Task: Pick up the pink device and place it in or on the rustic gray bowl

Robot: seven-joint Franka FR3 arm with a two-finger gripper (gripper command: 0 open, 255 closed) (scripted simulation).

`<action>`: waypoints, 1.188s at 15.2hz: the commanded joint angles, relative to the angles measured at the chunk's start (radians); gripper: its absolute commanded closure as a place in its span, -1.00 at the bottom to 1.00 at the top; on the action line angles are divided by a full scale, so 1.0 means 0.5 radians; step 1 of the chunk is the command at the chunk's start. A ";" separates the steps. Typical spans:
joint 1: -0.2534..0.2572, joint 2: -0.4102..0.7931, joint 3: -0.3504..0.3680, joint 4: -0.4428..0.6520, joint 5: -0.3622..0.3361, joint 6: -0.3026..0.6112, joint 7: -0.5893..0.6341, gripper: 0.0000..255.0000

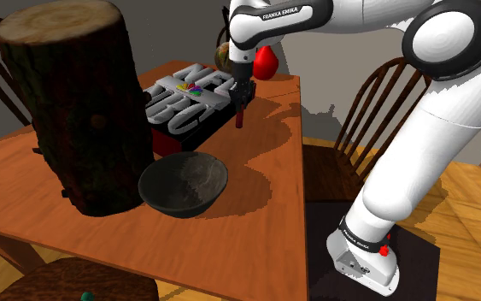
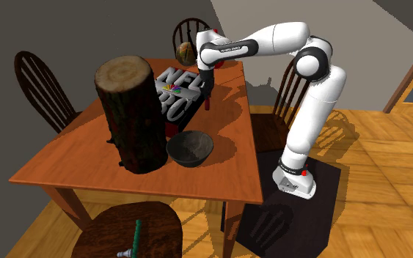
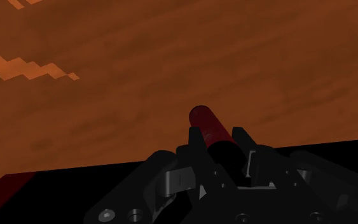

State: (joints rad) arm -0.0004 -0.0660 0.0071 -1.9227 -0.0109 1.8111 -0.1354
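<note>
Presently clasped between gripper (image 1: 240, 109) fingers: dark red cylindrical device (image 3: 207, 122), with jaws narrow around it. Held low over wooden table (image 1: 268, 201), just beside lettered black box (image 1: 187, 103), apart from dark grey bowl (image 1: 172, 202).

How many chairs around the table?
4. Left chair at the second exterior view's left; far chair at the table's end; right chair behind the arm; near chair, just its round seat showing. More may be hidden.

White arm (image 1: 443, 111) arched over, black gripper (image 1: 240, 114) pointing down (fingers (image 3: 196, 145) clasped on a dark red cylinder (image 3: 208, 122))
</note>
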 commanded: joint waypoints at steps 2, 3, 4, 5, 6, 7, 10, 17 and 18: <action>-0.001 0.000 -0.001 -0.001 -0.001 0.000 0.000 1.00; -0.001 0.001 -0.001 -0.001 -0.001 0.000 0.000 1.00; -0.001 0.001 -0.001 -0.001 -0.001 0.000 0.000 1.00; 0.000 0.001 0.000 -0.001 -0.001 0.000 0.000 1.00; 0.000 -0.001 0.000 0.024 -0.001 -0.026 0.000 1.00; 0.000 -0.003 0.000 0.048 0.000 -0.053 0.000 1.00; 0.000 -0.006 0.000 0.126 0.000 -0.133 -0.001 1.00; 0.000 0.003 0.000 0.325 0.000 -0.323 -0.003 1.00; 0.000 0.006 0.000 0.356 0.000 -0.351 -0.003 1.00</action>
State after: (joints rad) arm -0.0001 -0.0633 0.0075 -1.7591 -0.0109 1.6498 -0.1361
